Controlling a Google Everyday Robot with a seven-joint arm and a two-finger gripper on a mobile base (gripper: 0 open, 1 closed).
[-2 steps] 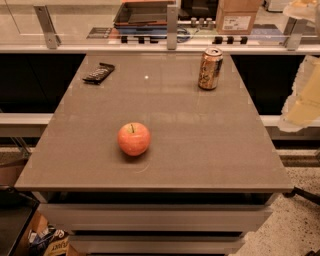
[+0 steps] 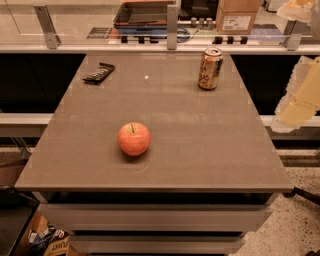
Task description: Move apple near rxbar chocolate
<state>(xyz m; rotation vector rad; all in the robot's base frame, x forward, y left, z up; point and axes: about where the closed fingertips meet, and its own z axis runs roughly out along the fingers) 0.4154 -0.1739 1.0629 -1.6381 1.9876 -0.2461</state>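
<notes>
The red-orange apple stands upright, stem up, on the grey-brown table, a little left of centre and towards the front. The rxbar chocolate, a flat dark bar, lies at the table's far left corner, well apart from the apple. My gripper shows as a pale shape at the right edge of the view, beyond the table's right side and far from both the apple and the bar. It holds nothing that I can see.
A gold-brown drink can stands upright at the far right of the table. Behind the table runs a glass-and-metal rail with a tray and a cardboard box beyond it. The floor drops away at the front and right.
</notes>
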